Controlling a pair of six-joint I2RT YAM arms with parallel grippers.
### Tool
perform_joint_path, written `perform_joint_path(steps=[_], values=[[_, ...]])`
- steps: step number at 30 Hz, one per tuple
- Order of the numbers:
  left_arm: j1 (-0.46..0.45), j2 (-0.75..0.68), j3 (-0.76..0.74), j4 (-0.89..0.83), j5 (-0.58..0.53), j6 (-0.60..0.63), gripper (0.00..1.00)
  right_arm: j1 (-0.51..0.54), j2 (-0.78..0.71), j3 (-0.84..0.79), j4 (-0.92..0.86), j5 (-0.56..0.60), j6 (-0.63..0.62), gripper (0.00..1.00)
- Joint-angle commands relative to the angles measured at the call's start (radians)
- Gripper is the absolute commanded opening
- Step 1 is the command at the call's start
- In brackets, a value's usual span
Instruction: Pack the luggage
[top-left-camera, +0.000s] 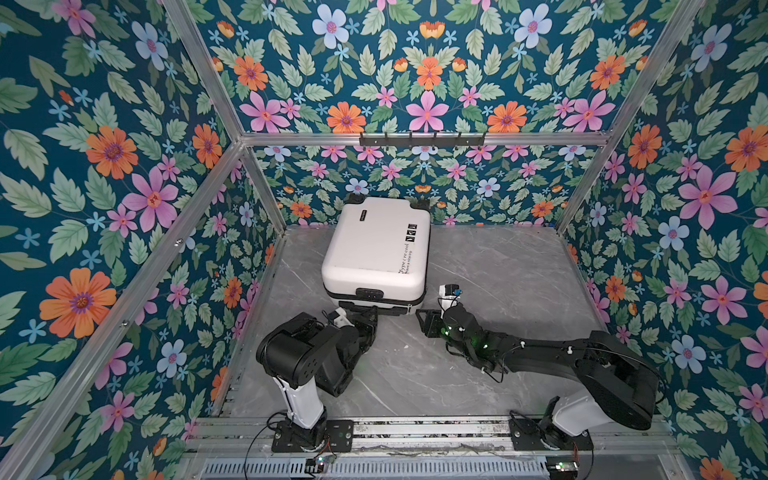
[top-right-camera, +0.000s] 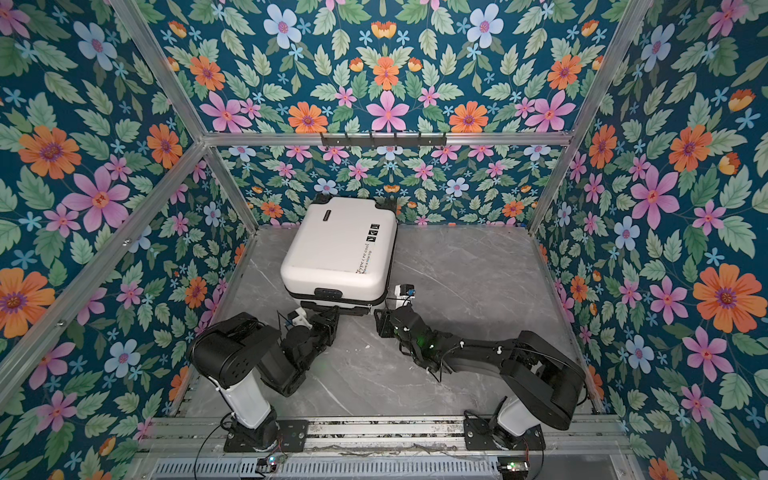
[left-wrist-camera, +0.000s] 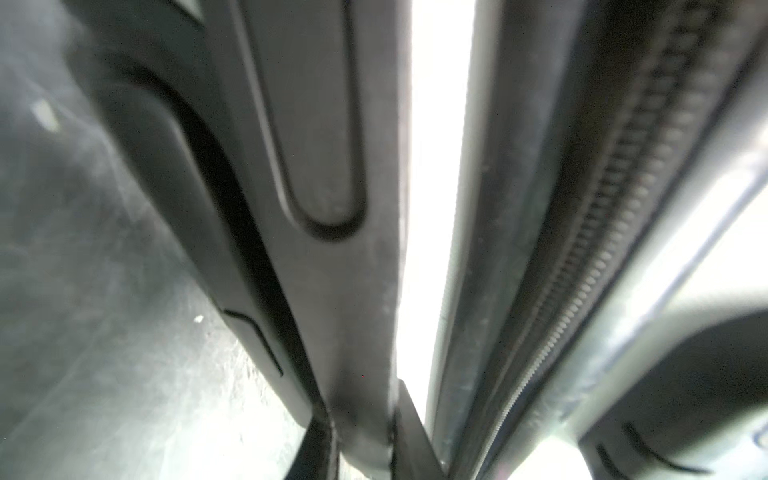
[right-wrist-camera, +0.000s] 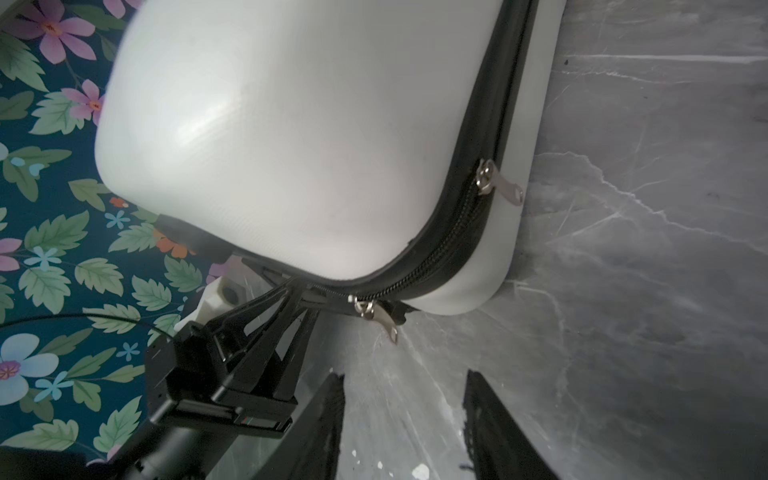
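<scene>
While the white hard-shell suitcase (top-left-camera: 376, 245) lies flat toward the back wall, its long axis running away from the arm bases, its near short edge faces both arms. My left gripper (top-left-camera: 369, 314) looks pinched on the black carry handle. My right gripper (right-wrist-camera: 405, 382), spread and empty, hangs just beside the corner zipper pull (right-wrist-camera: 374, 316).

Grey marble tabletop (top-left-camera: 498, 270); floral walls (top-left-camera: 104, 174); black hook rack (top-left-camera: 422, 140) rear.
</scene>
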Motion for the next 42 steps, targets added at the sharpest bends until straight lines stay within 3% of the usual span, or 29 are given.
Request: perform_joint_path(steps=[1,9,25,42], values=[[-0.005,-0.021,-0.001,0.122,0.020,0.140,0.00,-0.008,0.011,0.018,0.035,-0.030,-0.002,0.48],[-0.030,-0.063,-0.006,0.120,0.009,0.156,0.00,-0.010,0.059,0.046,0.065,-0.096,0.016,0.45],[-0.055,-0.084,-0.007,0.120,-0.002,0.152,0.00,-0.010,0.132,0.093,0.041,-0.048,0.026,0.42],[-0.063,-0.091,-0.024,0.120,-0.006,0.144,0.00,-0.035,0.204,0.099,0.116,-0.042,0.027,0.24]])
